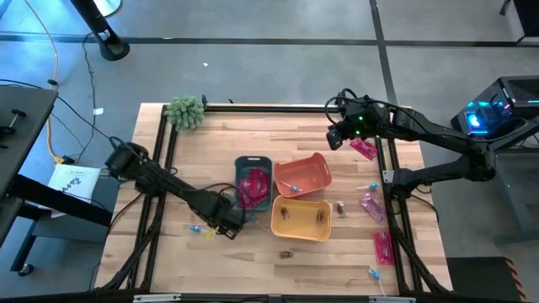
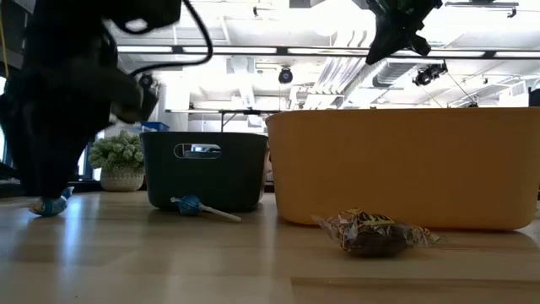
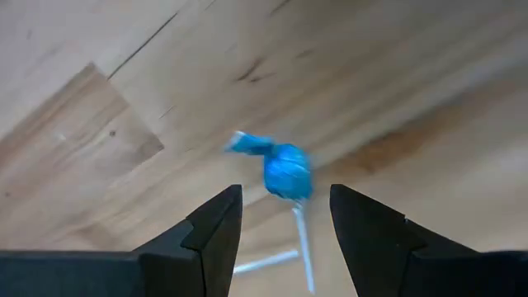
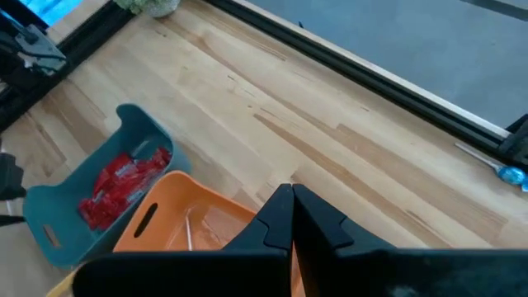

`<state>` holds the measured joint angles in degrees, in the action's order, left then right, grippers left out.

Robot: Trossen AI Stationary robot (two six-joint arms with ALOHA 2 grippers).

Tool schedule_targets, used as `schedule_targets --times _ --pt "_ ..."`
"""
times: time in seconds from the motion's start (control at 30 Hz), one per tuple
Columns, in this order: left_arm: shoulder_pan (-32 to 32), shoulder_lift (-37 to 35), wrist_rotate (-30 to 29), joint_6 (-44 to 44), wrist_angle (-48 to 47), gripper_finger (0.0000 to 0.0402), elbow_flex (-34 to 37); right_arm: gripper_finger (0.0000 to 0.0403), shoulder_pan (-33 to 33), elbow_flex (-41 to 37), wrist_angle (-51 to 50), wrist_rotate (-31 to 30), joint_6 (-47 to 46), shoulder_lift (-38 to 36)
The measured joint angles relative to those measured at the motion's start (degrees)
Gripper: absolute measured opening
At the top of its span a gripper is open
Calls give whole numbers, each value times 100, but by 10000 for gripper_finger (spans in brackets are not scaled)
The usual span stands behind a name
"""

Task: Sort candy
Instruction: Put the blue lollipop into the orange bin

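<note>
My left gripper (image 3: 285,194) hangs open, pointing down over a blue-headed lollipop (image 3: 287,172) that lies on the wood left of the bins, its white stick (image 3: 303,239) running back between the fingers. In the high view this gripper (image 1: 222,222) is beside two lollipops (image 1: 200,229). Pink-red packets (image 1: 253,185) lie in the grey-blue bin (image 1: 253,160). A lollipop (image 1: 293,185) lies in the orange bin (image 1: 316,164). Brown pieces (image 1: 320,215) lie in the yellow bin (image 1: 301,231). My right gripper (image 4: 290,194) is shut, holding nothing, high over the table's far right (image 1: 337,139).
Loose candy lies on the table's right side: pink packets (image 1: 373,206), (image 1: 383,248), (image 1: 364,149), lollipops (image 1: 373,187), (image 1: 373,273), and a brown piece (image 1: 341,206). Another brown piece (image 2: 371,232) lies in front of the yellow bin. A green potted plant sits at the far left corner.
</note>
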<state>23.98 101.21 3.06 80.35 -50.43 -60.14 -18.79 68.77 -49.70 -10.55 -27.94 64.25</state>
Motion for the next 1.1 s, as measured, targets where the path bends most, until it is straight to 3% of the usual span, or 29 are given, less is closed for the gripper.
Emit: schedule_targets --times 0.23,0.3,0.4,0.47,0.6,0.7,0.9,1.1 --pt "20 469 -107 164 192 164 -33 0 0 0 -115 2 187 0" --pt "4 497 -164 159 157 131 -34 0 0 0 -115 2 272 0" --pt "-28 346 -257 153 58 46 -27 0 0 0 -121 2 295 0" --pt "-44 133 -705 191 -257 17 25 0 0 0 -137 2 295 0" --pt "-80 -742 -977 420 -1272 13 -58 0 0 -1 -176 1 350 0" --pt "-99 -1517 -1592 487 -1996 4 -130 0 0 0 -174 -4 402 0" --pt "-492 -2834 -2933 406 -1760 1 -197 0 -35 -2 -172 -18 394 -2" --pt "-1275 -3082 -3189 -1187 -473 1 -199 0 -36 -2 -170 -21 355 -2"
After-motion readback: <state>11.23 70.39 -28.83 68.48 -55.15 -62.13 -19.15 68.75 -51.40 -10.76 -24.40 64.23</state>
